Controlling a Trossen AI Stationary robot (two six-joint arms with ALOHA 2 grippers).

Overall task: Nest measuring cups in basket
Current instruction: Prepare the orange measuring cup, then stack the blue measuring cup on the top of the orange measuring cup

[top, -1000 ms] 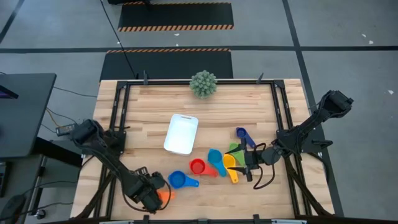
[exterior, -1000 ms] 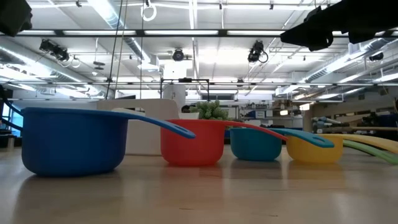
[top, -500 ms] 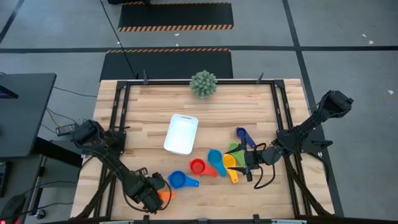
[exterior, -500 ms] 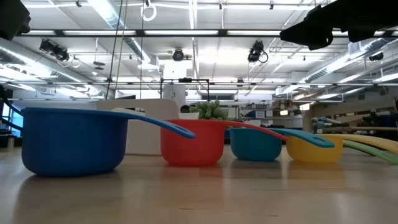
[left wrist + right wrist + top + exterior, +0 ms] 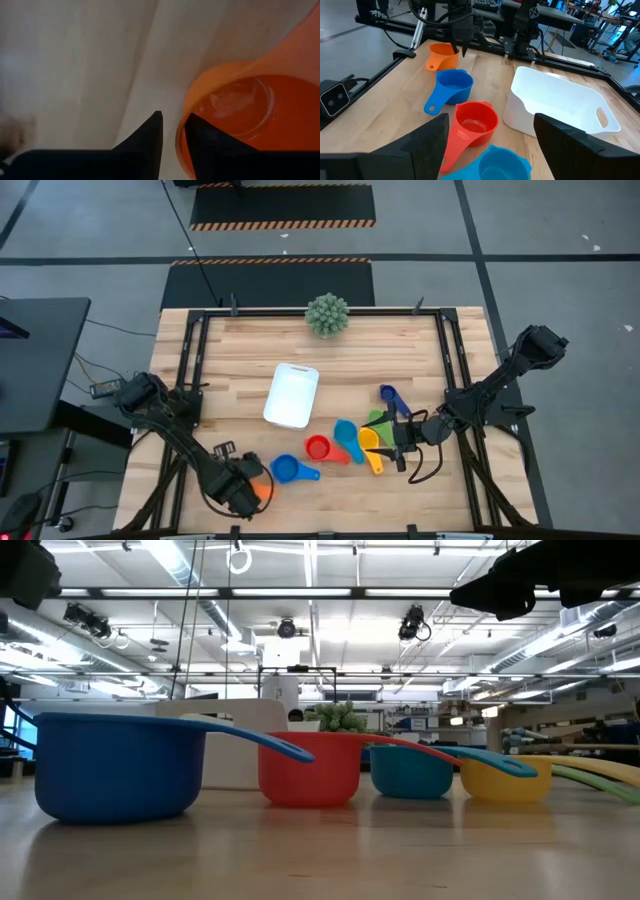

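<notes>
Left wrist view: fingers pinch the orange cup's rim.
Left gripper (image 5: 172, 131) clamps the orange measuring cup (image 5: 240, 115); right gripper (image 5: 490, 145) waits with fingers spread.

cups (image 5: 347, 442) scattered, upright, white basket (image 5: 291, 395) apart

- A robotics lab or industrial workshop hall is showing all around the wooden surface (image 5: 240, 350).
- Long ceiling lights (image 5: 330, 592) and exposed ducts are running overhead.
- Hazard-striped mats (image 5: 283, 205) are lying on the grey concrete floor (image 5: 560, 240).
- Black metal framing (image 5: 385, 27) is edging the surface; further workbenches are standing behind.
</notes>
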